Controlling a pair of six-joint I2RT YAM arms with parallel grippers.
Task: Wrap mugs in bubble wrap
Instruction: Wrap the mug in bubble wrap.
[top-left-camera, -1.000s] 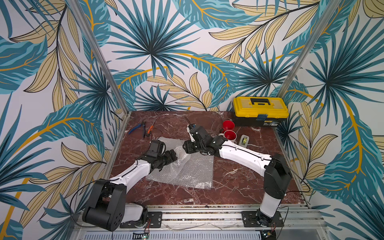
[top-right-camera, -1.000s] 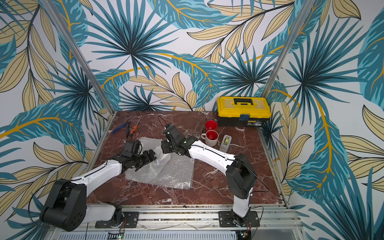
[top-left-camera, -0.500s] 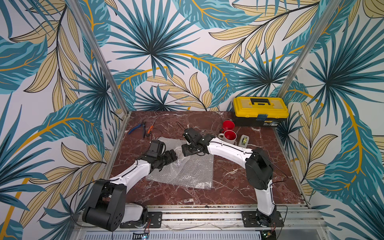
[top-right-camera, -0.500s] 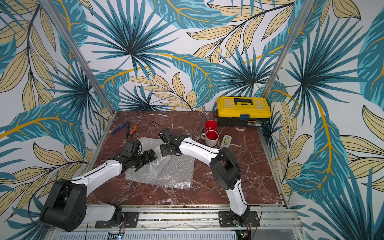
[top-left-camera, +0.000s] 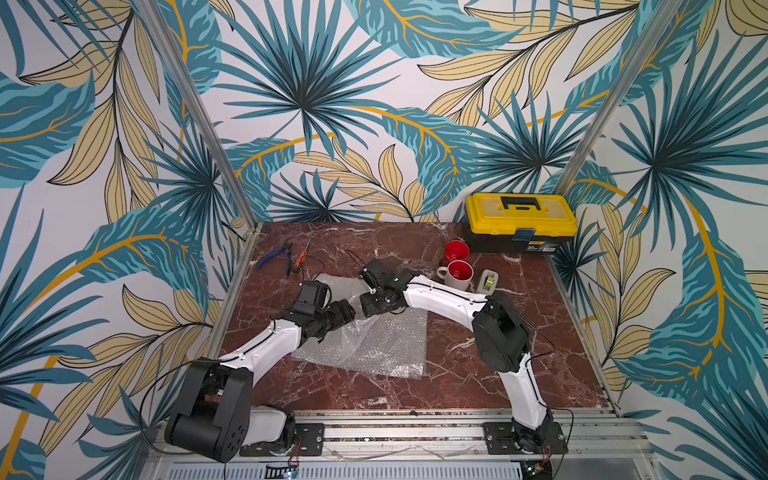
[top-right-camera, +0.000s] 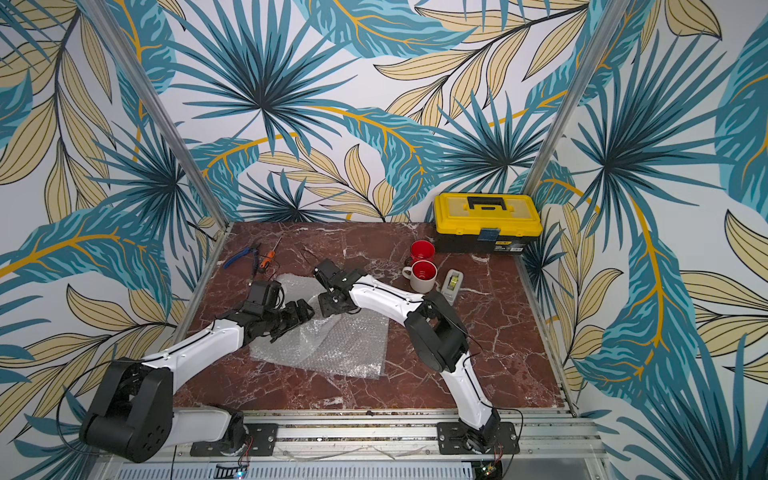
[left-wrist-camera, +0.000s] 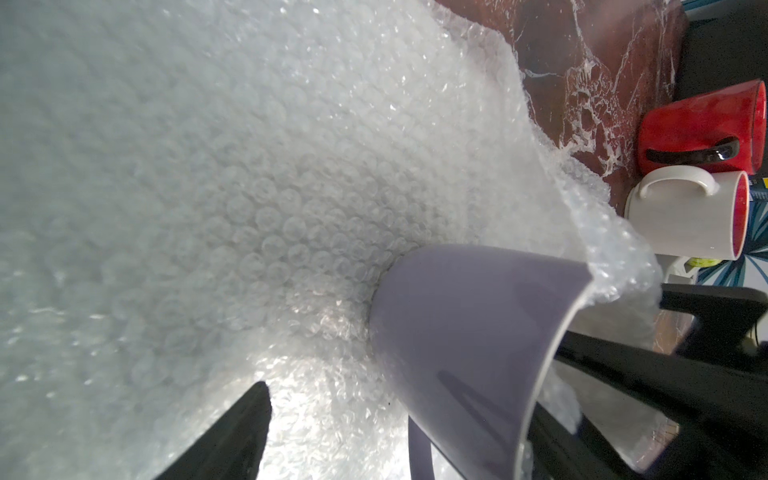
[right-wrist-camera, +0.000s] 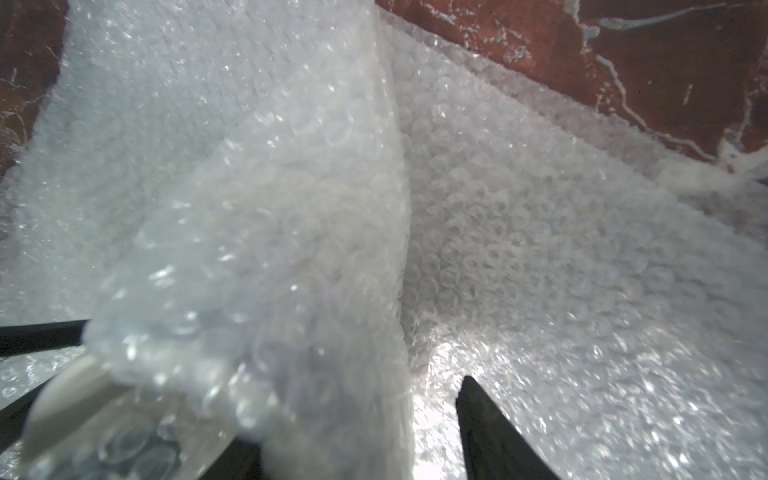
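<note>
In both top views the left gripper (top-left-camera: 349, 311) and right gripper (top-left-camera: 365, 302) nearly meet over the far-left part of the crinkly clear bubble wrap sheet (top-left-camera: 374, 345) (the mug is hidden there).

Left wrist: the jaws are spread wide and straddle the pale lavender ceramic mug (left-wrist-camera: 465, 332) on the wrap, with one finger (left-wrist-camera: 232, 436) clear of it.

Right wrist: the jaws are apart. One finger (right-wrist-camera: 486, 432) stands just beside a raised wrap fold (right-wrist-camera: 291, 208), pinching nothing.

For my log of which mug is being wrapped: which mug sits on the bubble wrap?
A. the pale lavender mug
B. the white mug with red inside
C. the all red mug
A: in the left wrist view the pale lavender mug rests on the bubble wrap; the red mug and white mug stand off it.
</note>
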